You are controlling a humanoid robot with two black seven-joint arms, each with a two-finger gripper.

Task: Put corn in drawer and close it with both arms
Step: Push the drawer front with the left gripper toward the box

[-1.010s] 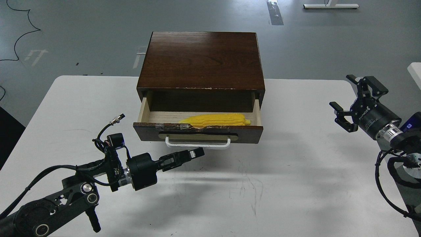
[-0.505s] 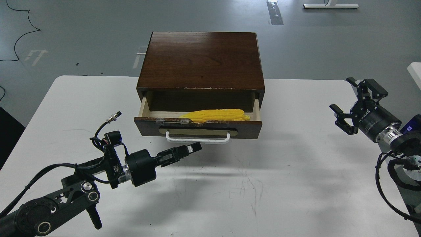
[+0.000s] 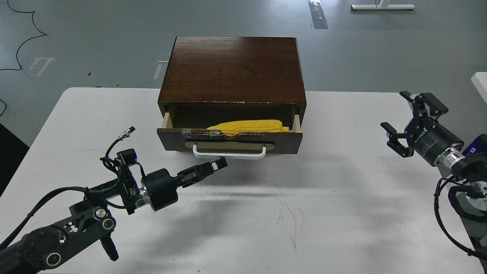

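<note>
Here, the yellow corn point(image 3: 247, 126) lies inside the partly open drawer point(image 3: 229, 141) on the white table point(image 3: 304, 213); left end effector point(image 3: 220, 163), fingers clenched together, points just below the handle point(image 3: 229, 153), while right end effector point(image 3: 406, 121) sits released, well apart

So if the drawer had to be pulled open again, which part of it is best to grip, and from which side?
Probably the white bar handle on the drawer front, approached from the front, the robot's side. It stands off the panel and runs horizontally, so gripper fingers could likely close above and below the bar.
</note>
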